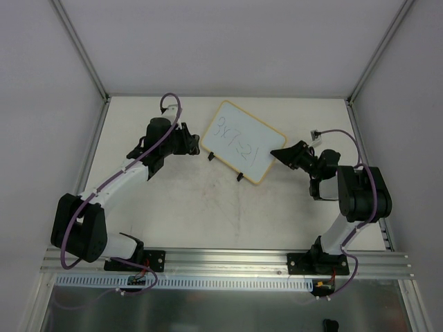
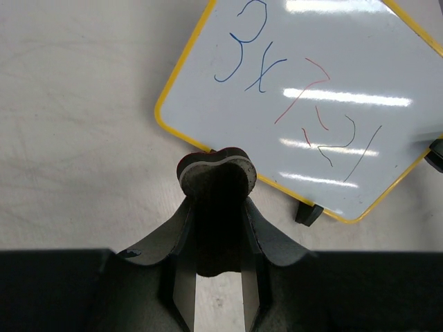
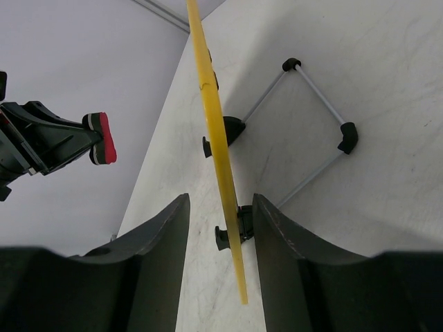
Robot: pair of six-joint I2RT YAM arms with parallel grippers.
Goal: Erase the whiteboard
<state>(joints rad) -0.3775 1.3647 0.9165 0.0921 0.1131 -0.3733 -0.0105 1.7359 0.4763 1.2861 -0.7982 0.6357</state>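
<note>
Top: your whiteboard point(image 1: 242, 142) stands propped, far-centre on the table point(image 1: 173, 207). Left wrist: left gripper point(image 2: 216, 173) is closed on an eraser point(image 2: 218, 188), just near of the board's rim. Right wrist: right gripper point(image 3: 220, 202) is part-open, jaws either side of the board's edge with gaps showing.

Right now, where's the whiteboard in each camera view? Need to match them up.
Top external: whiteboard mid-frame, propped at an angle between the two arms.
Left wrist: whiteboard upper right, face-on, writing visible.
Right wrist: whiteboard edge-on, a yellow strip running down the middle.
Shared landmark: its black feet.
</note>
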